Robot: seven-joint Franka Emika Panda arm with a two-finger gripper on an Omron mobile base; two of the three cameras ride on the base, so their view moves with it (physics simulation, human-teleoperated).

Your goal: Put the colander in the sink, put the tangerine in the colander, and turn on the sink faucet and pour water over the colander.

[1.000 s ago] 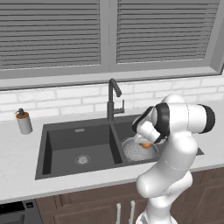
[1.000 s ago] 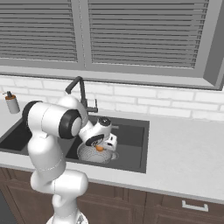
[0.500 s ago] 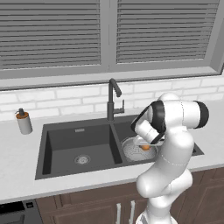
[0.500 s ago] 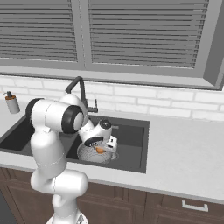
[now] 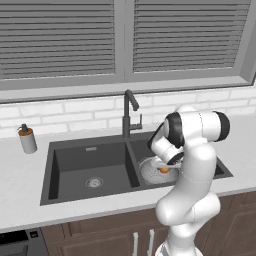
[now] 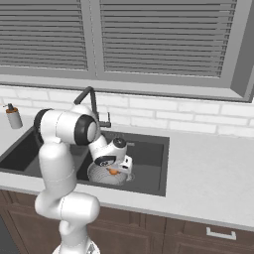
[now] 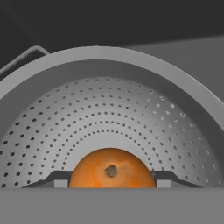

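A pale counter [image 5: 20,175] runs under the slatted window blinds [image 5: 60,40], and sunk into it is the dark grey double-basin sink [image 5: 90,160]. The white arm [image 5: 192,165] bends down from its base and reaches into the right-hand basin. The tall dark gooseneck faucet [image 5: 129,112] stands at twelve o'clock of the divider between the two basins, its spout curving toward the sink.

On the floor of the right basin sits the colander [image 5: 150,171], a round, shallow, finely perforated metal bowl; from the right base view it lies directly under the hand [image 6: 101,174]. The gripper [image 7: 112,180] hangs low over the bowl's inside, and the tangerine [image 7: 112,168] sits squarely between the two finger tips, each tip pressed against one side of the fruit, so the jaws are grasping it. From the base cameras the tangerine [image 5: 164,170] shows as a small orange spot toward three o'clock of the colander's middle, under the hand. Whether the fruit touches the mesh I cannot tell.

At nine o'clock of the sink, a grey soap dispenser [image 5: 27,140] stands upright on the counter, well apart.
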